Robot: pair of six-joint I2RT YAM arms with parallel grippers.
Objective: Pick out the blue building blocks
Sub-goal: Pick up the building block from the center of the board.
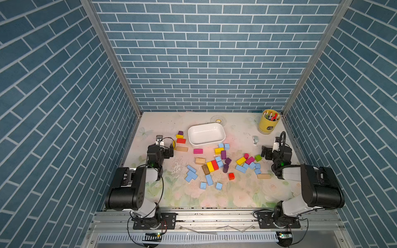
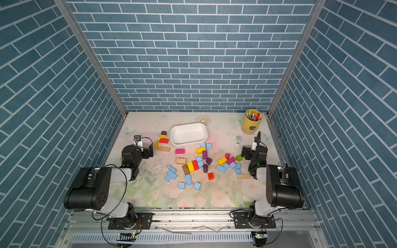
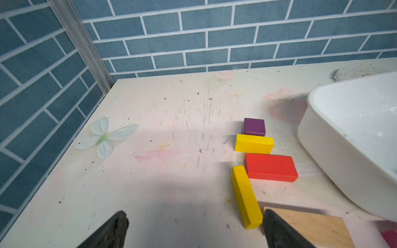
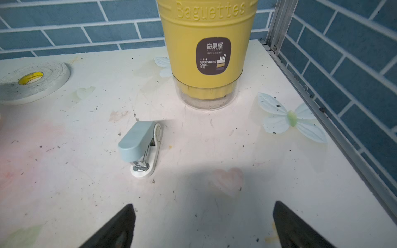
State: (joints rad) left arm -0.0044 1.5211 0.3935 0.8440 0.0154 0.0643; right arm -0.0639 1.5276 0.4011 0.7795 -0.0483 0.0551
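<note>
Several light blue building blocks lie among other coloured blocks in the middle of the table in both top views. One cluster [image 1: 191, 174] sits front left with loose ones [image 1: 208, 180] beside it. Another cluster [image 1: 249, 166] sits to the right, and a pair [image 1: 224, 146] lies by the white dish [image 1: 221, 137]. My left gripper [image 1: 166, 150] [image 3: 194, 223] is open and empty at the table's left, beside a yellow block [image 3: 245, 195]. My right gripper [image 1: 266, 151] [image 4: 204, 216] is open and empty at the right. Neither wrist view shows a blue block.
Purple, yellow, red [image 3: 270, 167], pink, green and tan blocks are mixed with the blue ones. A yellow holder of pens [image 1: 268, 124] stands back right, with a small stapler [image 4: 141, 146] near it, and a tape roll [image 4: 32, 81] lies behind the white dish. Tiled walls enclose three sides.
</note>
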